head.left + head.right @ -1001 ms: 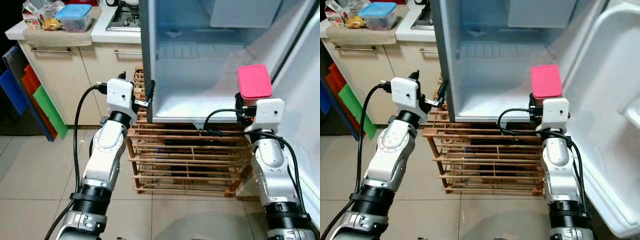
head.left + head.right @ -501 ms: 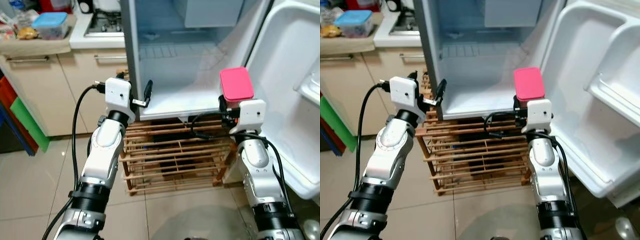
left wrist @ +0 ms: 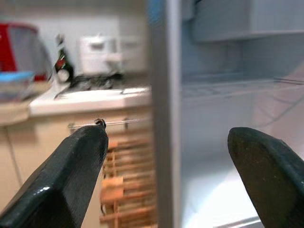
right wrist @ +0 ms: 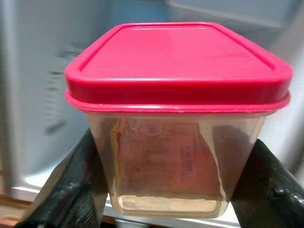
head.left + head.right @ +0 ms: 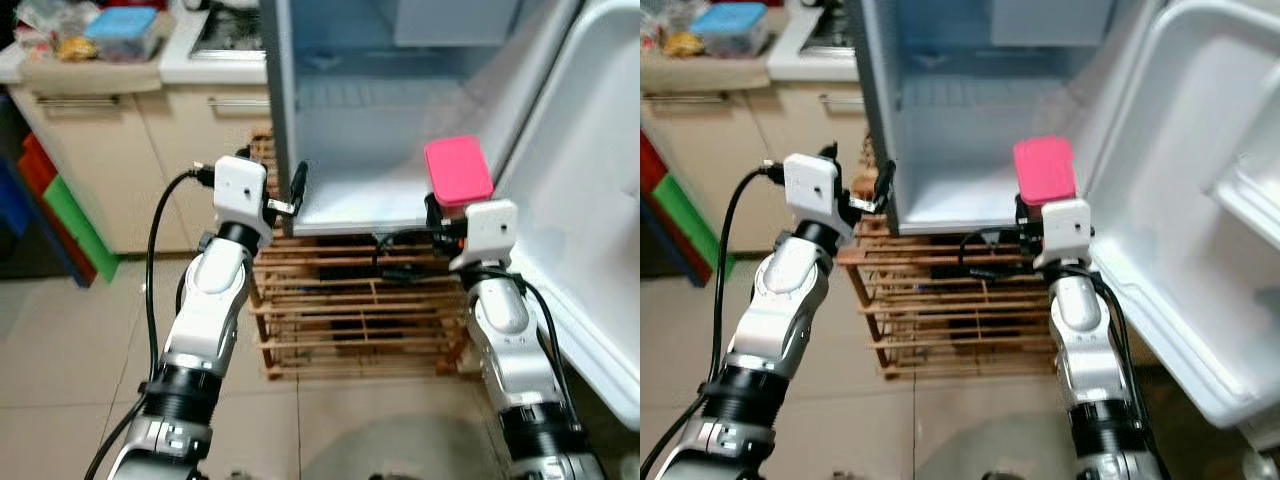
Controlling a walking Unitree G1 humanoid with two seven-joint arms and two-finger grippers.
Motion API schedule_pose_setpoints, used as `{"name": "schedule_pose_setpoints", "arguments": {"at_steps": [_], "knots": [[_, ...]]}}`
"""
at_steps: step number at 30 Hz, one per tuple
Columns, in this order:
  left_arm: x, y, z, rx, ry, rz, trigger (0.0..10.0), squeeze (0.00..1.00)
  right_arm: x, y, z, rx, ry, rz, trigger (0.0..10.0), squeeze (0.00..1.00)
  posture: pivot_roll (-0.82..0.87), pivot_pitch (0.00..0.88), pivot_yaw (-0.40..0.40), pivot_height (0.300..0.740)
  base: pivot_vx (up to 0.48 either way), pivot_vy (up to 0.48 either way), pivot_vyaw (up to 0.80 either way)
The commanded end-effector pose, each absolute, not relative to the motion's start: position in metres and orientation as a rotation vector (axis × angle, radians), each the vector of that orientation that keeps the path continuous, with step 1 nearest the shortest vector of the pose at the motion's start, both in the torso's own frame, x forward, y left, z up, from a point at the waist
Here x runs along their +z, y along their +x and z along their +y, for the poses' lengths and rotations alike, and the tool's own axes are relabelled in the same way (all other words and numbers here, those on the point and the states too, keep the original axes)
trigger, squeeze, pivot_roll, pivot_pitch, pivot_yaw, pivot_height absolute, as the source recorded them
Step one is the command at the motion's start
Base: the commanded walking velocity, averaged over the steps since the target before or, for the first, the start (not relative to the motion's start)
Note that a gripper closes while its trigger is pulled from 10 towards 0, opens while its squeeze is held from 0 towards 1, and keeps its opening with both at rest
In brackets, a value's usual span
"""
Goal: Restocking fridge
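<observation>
Head cameras looked forward and down from above both arms, sharing the open fridge (image 5: pixel 400 130), the wooden rack (image 5: pixel 360 310) beneath it and the kitchen surface (image 5: pixel 215 60) at far left. Left wrist camera peered along its claw (image 3: pixel 166 175) toward the fridge's edge. Right wrist camera sat very close behind the red-lidded container (image 4: pixel 175 118), fridge interior blurred behind.

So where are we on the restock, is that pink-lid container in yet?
Not yet. Fridge door is open. The right gripper holds the pink-lidded container upright in front of the fridge floor. The left gripper is open. Another blue-lidded container waits on the counter.
</observation>
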State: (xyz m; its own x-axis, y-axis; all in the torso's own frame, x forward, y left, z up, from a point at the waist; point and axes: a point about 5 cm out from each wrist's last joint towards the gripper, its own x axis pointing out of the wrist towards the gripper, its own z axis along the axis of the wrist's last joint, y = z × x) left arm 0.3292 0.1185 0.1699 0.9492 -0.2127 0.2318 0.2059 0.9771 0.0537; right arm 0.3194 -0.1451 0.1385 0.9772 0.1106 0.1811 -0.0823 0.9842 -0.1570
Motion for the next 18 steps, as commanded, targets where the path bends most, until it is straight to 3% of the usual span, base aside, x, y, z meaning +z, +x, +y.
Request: {"name": "schedule_pose_setpoints", "arguments": {"at_steps": [1,12,18], "knots": [[0.163,0.328,0.114,-0.224,0.012,-0.205,10.0,0.00,0.135,0.322,-0.138,0.134,-0.151,-0.166,0.0,0.00,-0.06,0.000,0.018,0.740,0.368,-0.307,0.00],[0.165,0.327,0.117,-0.217,0.013,-0.206,10.0,0.00,0.134,0.329,-0.128,0.176,-0.148,-0.151,0.0,0.00,-0.05,0.000,0.017,0.740,0.378,-0.290,0.00],[0.165,0.327,0.122,-0.181,0.005,-0.209,10.0,0.00,0.133,0.330,-0.125,0.191,-0.146,-0.145,0.0,0.00,-0.04,0.000,0.013,0.740,0.221,0.000,0.00]]}}
